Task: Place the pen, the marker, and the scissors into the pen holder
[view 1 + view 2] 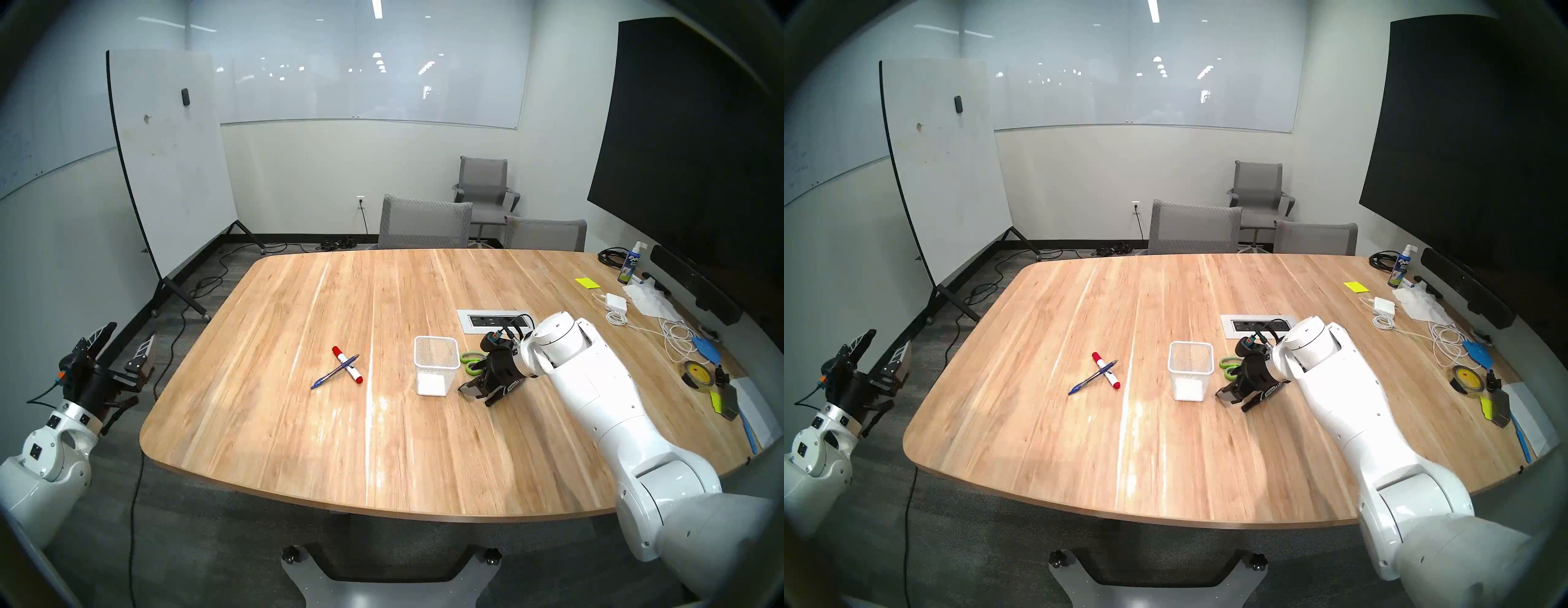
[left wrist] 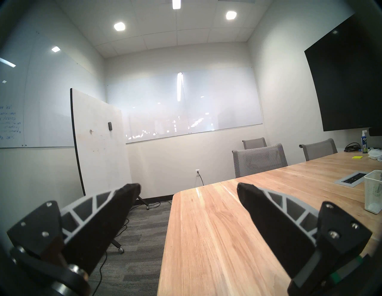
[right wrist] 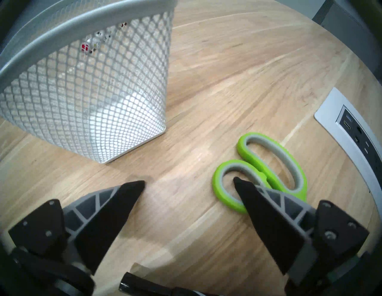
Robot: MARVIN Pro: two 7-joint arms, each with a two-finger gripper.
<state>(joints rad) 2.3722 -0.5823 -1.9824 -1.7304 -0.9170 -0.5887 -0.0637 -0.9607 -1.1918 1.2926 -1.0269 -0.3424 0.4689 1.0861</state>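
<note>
The counter (image 1: 297, 446), a broad wood-topped surface, carries all the task items; a power outlet panel (image 1: 494, 321) is set into it behind the work area. The right arm reaches in over the counter's right side, while the left arm stands off beyond the counter's left edge.

The pen holder (image 1: 437, 371) stands upright near the counter's middle and appears empty. The right tool (image 1: 481, 392) sits low just beside the holder's right side, jaws spread wide and gripping nothing. The left tool (image 1: 123, 350) is likewise spread wide and empty, clear of the counter.

The scissors (image 3: 266, 167) lie flat between the holder and the outlet panel, only the green handle loops showing; the blades are hidden behind the tool. In the right wrist view one fingertip (image 3: 242, 186) overlaps the nearer loop; contact cannot be confirmed. The dark object at that view's bottom edge is a black marker.

The pen (image 1: 335, 371) lies crossed over a white marker with red ends (image 1: 348, 364), well to the holder's left.

Judgement: the step in hand is the scissors pickup. It would be done well by centring the jaws across the handles, not one loop, closing firmly, lifting clear of the holder's rim, then lowering blades-first into the opening. A one-loop grip risks the scissors swinging.
</note>
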